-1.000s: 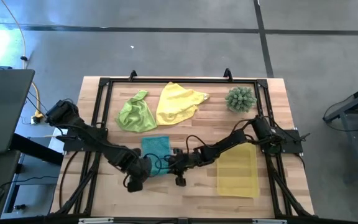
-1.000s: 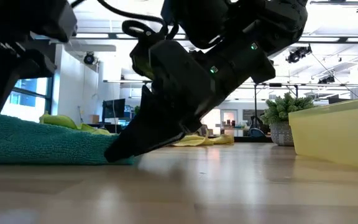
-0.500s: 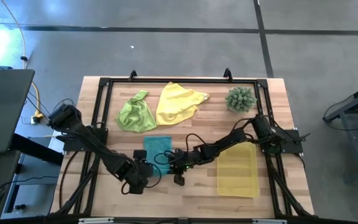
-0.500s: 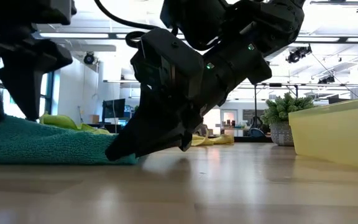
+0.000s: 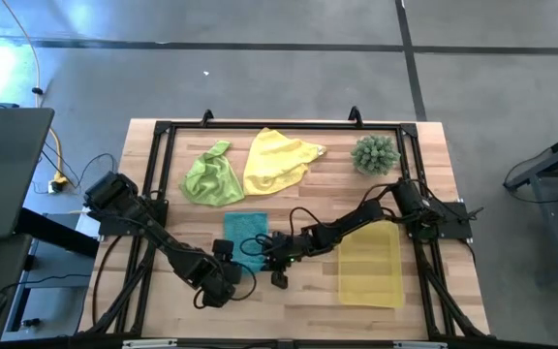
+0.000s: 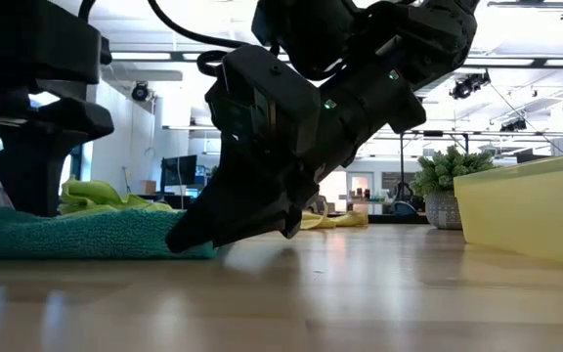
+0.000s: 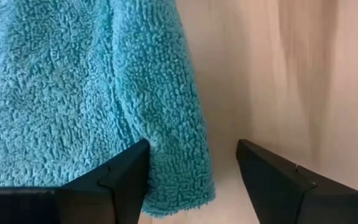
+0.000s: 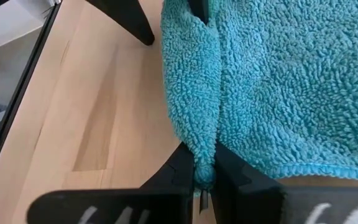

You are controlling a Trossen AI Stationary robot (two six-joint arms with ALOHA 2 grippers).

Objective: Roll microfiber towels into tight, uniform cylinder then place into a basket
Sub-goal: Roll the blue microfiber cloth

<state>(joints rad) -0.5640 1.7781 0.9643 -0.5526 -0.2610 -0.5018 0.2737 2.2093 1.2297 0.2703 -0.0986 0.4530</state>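
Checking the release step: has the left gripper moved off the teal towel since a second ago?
No. The left gripper has lowered to the teal towel and stands open around the towel's edge; the right gripper pinches it.

teal towel at table centre, fuzzy looped pile, solid colour. lime green towel at 11 o'clock from it, yellow towel at 1 o'clock. basket at 3 o'clock: translucent pale yellow. spiky plant dark green. table light wood planks, black frame. both arms black, left gripper and right gripper fingers black.
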